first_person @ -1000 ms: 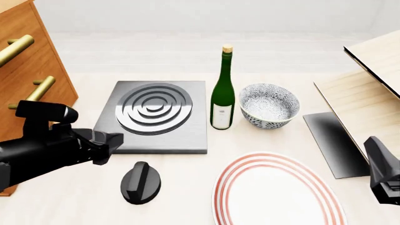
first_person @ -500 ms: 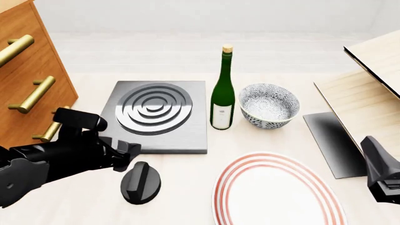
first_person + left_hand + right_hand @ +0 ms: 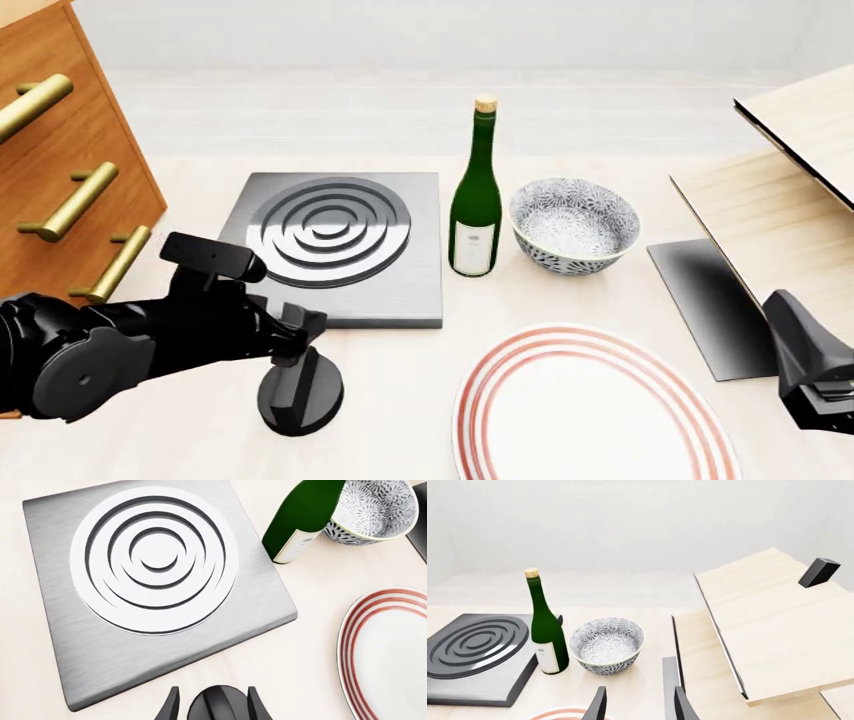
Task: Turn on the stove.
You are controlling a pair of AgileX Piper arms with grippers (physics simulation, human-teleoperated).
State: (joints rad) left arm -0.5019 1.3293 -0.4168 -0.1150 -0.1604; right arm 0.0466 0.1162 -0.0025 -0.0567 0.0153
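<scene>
Front view: our left gripper (image 3: 304, 335) has swung from beside the drawers to just over the knob (image 3: 300, 392).
Fingers: spread either side of the knob's ridge, not yet clamped, as we read the left wrist view.
Knob: on the table, near the stove (image 3: 334, 245) slab's front edge.
Meaning: we judge only the closing and twist remain.
Right gripper (image 3: 635, 705): open, empty, parked.

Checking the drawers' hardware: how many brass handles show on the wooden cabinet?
3, all on the cabinet at the front view's left: upper handle, middle handle, lower handle. The left arm may hide more below.
</scene>
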